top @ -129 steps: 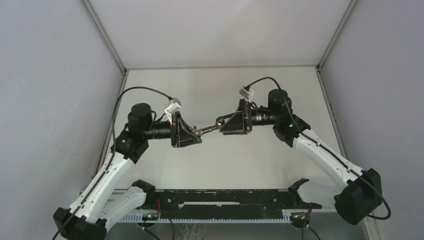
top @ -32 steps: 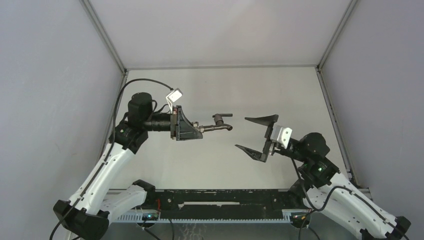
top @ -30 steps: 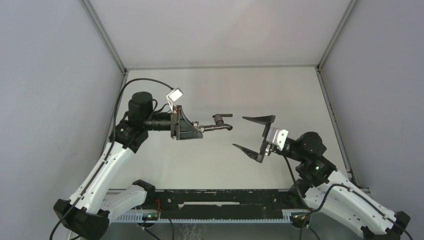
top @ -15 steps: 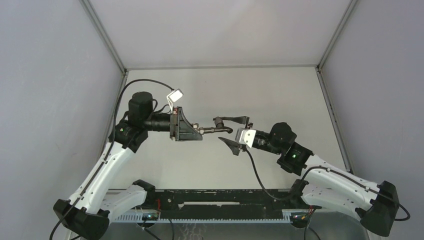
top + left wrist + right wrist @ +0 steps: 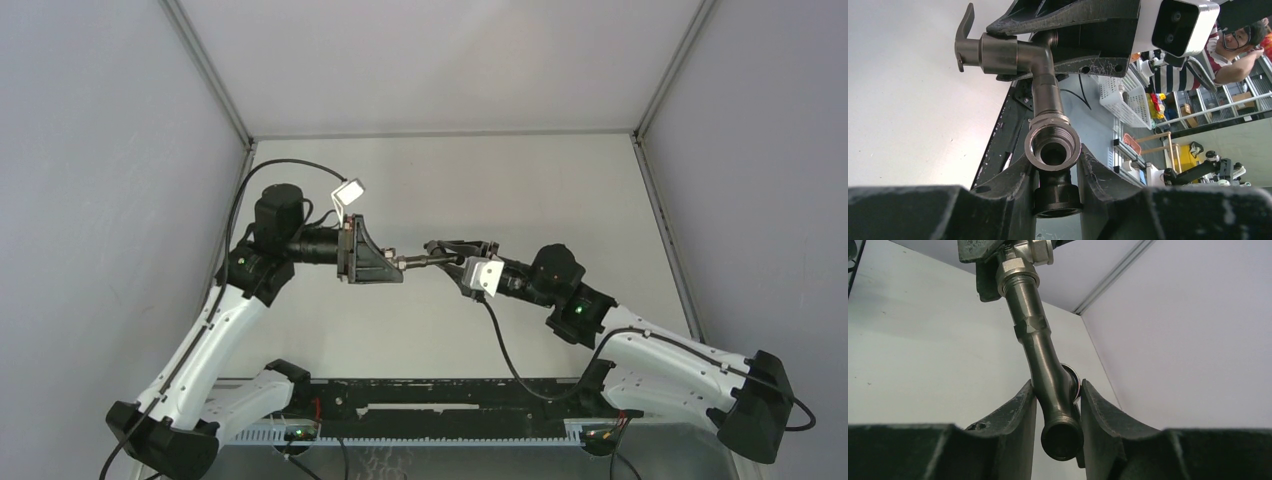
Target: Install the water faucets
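**Item:** water faucets [image 5: 430, 258], one slim tap made of two parts. It hangs in the air above the table [image 5: 560, 190], spanning the gap between the two arms.

**Parts, counted:**
- One stem [image 5: 1031, 325], slender, with a bent spout end.
- One lever handle [image 5: 964, 29], thin, standing off the stem's elbow.
- One fitting [image 5: 1053, 146], short, hollow and threaded.

We see the stem entering the fitting's hex collar. We cannot tell how far the threads are run in.

**Holders, counted:** two.
- The left gripper [image 5: 1054, 167] is clamped on the fitting, with a finger against each side of the threaded collar.
- The right gripper [image 5: 1057, 407] is clamped on the stem's spout end, with both fingers pressed to its sides.

**Handling, in our judgement:**
- The tap is solid metal, stiff and not fragile. It is dense for its size but light enough for either arm.
- The round brushed surfaces look smooth, so we expect the tap to turn or slide within a loose grip.
- The best hold on the fitting is on its threads or hex flats, where the fingers can bite.
- The best hold on the stem is on the faceted band midway along, or on the spout end as now.
- We would leave the lever handle alone. It is thin and likely to swing under load.
- Turning the two parts off-axis risks crossing the threads.
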Robot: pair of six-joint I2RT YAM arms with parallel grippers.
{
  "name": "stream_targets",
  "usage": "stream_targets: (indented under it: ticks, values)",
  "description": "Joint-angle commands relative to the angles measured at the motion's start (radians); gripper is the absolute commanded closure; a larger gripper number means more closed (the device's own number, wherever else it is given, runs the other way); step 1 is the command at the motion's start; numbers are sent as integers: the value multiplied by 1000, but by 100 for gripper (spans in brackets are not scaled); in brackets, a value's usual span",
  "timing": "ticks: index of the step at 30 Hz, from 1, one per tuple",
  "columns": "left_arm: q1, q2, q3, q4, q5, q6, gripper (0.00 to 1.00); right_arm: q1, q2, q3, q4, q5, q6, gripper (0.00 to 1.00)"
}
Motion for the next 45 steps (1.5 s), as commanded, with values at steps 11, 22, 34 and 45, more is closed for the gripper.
stream_targets:
  ticks: [11,22,34,45]
  values:
    - [0,-131,-67,139,-103,316,100,-139,2,325,-510,-775,503,97]
    - [0,-155,-135,191,-155,403,100,-239,207,375,-17,-1058,1666,100]
    - [0,-94,-61,142,-85,246,100,-424,183,375,-340,-921,1564,52]
    - [2,-22,15,71,-98,8,100,-426,-174,312,-604,-301,814,35]
